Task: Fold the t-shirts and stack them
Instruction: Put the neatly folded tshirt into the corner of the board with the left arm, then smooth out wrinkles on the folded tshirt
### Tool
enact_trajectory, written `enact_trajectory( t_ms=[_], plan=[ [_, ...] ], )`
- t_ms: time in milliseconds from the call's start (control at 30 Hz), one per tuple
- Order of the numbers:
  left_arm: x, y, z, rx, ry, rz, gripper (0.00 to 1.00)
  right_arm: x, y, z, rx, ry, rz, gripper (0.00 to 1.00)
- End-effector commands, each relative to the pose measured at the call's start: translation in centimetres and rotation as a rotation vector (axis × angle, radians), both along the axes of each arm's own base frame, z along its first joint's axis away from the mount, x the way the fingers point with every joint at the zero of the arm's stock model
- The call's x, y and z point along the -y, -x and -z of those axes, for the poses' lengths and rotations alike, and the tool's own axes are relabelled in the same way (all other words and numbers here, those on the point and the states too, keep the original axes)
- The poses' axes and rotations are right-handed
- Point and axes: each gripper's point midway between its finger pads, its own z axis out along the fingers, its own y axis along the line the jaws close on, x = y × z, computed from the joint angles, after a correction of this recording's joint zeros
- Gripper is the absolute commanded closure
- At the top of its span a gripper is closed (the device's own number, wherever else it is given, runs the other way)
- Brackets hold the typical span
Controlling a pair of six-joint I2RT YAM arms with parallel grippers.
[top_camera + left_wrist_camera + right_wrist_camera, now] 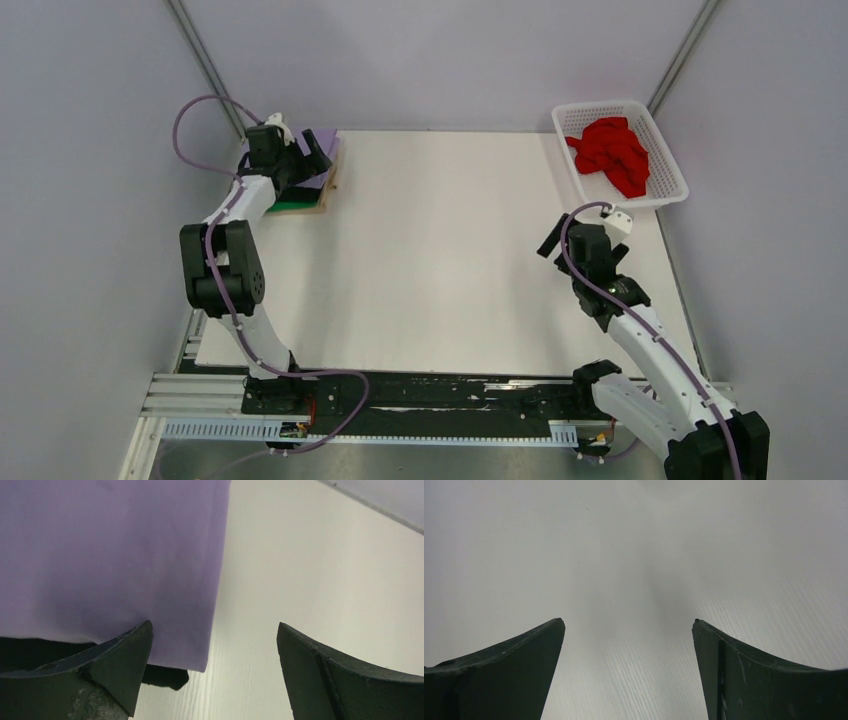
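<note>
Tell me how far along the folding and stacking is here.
Done: the lavender shirt lies folded on top, with a green shirt and a black shirt edging out beneath.
In hand: nothing. The left end effector is open over the lavender shirt's edge, and the right end effector is open over bare table.
Left: the red shirt, crumpled in the white basket.

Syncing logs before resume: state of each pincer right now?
Left pincer: open, empty, at the lavender t-shirt edge.
Right pincer: open, empty, over the table.
</note>
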Motion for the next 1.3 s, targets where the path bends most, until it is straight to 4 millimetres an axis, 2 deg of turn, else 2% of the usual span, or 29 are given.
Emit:
enact_trajectory(
  t_ms=[0, 33, 67, 200, 267, 367, 467, 533, 567, 633, 700, 800, 867, 933, 1167, 1233, 1267],
  plan=[
    [1.2, 0.8, 2.6, -0.015, 0.124, -0.017, 0.0, -0.2, -0.5, 0.1, -0.014, 0.017, -0.024, 0.0],
    [1.6, 1.6, 4.3, -0.04, 0.135, -0.012, 0.0, -0.2, -0.5, 0.3, -0.022, 0.021, -0.024, 0.0],
    [1.8, 1.4, 4.3, -0.016, 0.141, -0.018, 0.0, -0.2, -0.6, 0.4, -0.03, 0.026, -0.024, 0.0],
    [2.1, 2.3, 7.6, -0.072, 0.145, -0.041, 0.0, -0.3, -0.8, 1.0, -0.057, 0.035, -0.029, 0.0],
    [2.3, 2.5, 8.6, -0.09, 0.152, -0.042, 0.0, -0.3, -0.8, 1.1, -0.065, 0.037, -0.03, 0.0],
    [2.5, 2.5, 8.6, -0.072, 0.162, -0.037, 0.0, -0.3, -0.8, 1.0, -0.061, 0.034, -0.03, 0.0],
    [2.6, 2.3, 6.2, -0.023, 0.153, -0.033, 0.0, -0.3, -0.8, 0.6, -0.048, 0.03, -0.031, 0.0],
    [2.4, 2.4, 3.8, 0.025, 0.13, -0.037, 0.0, -0.3, -0.7, 0.3, -0.039, 0.025, -0.032, 0.0],
    [2.1, 2.5, 1.8, 0.067, 0.111, -0.043, 0.0, -0.3, -0.6, 0.2, -0.034, 0.022, -0.031, 0.0],
    [1.6, 2.8, -0.9, 0.122, 0.082, -0.056, 0.0, -0.3, -0.4, -0.1, -0.022, 0.014, -0.03, 0.0],
    [1.1, 2.9, -3.1, 0.156, 0.064, -0.068, 0.0, -0.2, -0.3, -0.2, -0.015, 0.011, -0.024, 0.0],
    [-0.1, 2.5, -5.5, 0.193, 0.046, -0.098, 0.0, 0.0, -0.3, -0.4, -0.008, 0.014, -0.012, 0.0],
    [-1.1, 1.9, -6.1, 0.203, 0.037, -0.125, 0.0, 0.0, -0.3, -0.4, -0.007, 0.014, -0.011, 0.0],
    [-2.2, 1.2, -6.0, 0.201, 0.037, -0.154, 0.0, 0.0, -0.4, -0.3, -0.012, 0.017, -0.009, 0.0],
    [-6.7, -1.7, -2.9, 0.203, 0.133, -0.231, 0.0, 0.0, -0.4, 0.3, -0.043, 0.029, -0.007, 0.0],
    [-7.9, -2.5, -1.2, 0.193, 0.147, -0.251, 0.0, 0.1, -0.5, 0.7, -0.053, 0.027, 0.0, 0.0],
    [-8.2, -2.9, 0.4, 0.166, 0.154, -0.261, 0.0, 0.0, -0.5, 0.9, -0.059, 0.023, 0.003, 0.0]
  ],
)
